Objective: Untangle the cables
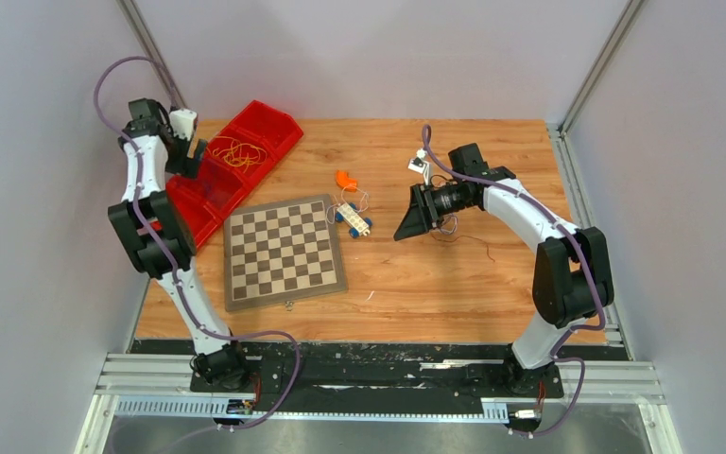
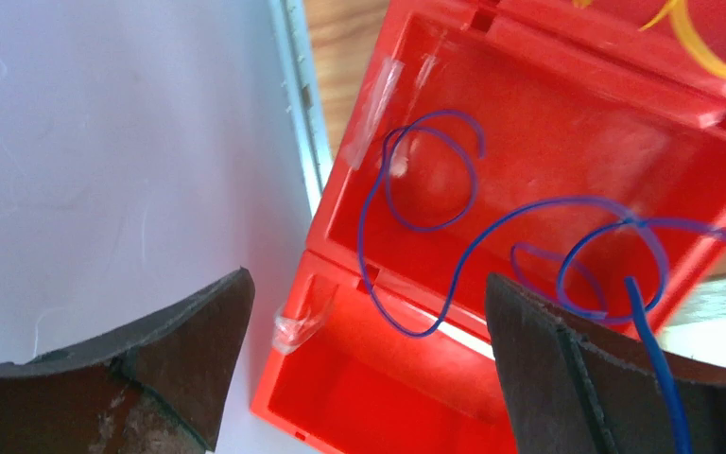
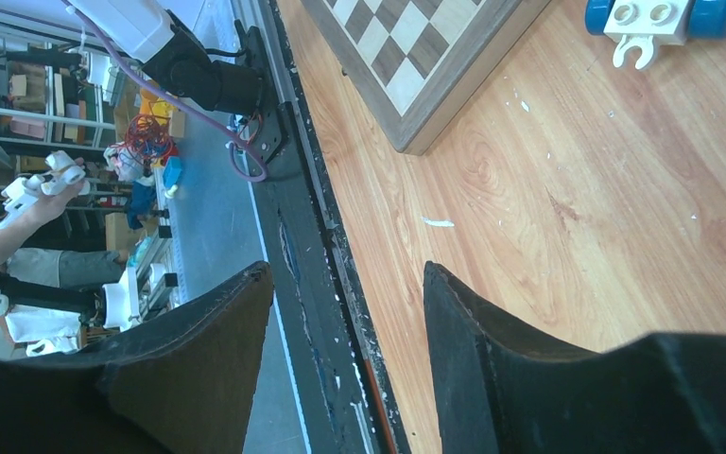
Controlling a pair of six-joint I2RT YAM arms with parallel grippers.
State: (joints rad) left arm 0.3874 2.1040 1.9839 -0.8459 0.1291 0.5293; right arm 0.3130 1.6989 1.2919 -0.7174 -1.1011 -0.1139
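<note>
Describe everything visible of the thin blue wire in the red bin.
The blue wire is very thin and flexible and looks plastic-coated. It lies loose in curls and open loops inside one compartment of the red bin. One end rises toward the camera and runs across a finger of the open left gripper; whether it touches that finger cannot be told.

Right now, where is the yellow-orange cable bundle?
In the top view the yellow-orange cables lie in the red bin at the far left of the table, beside the left hand, beyond the chessboard.
</note>
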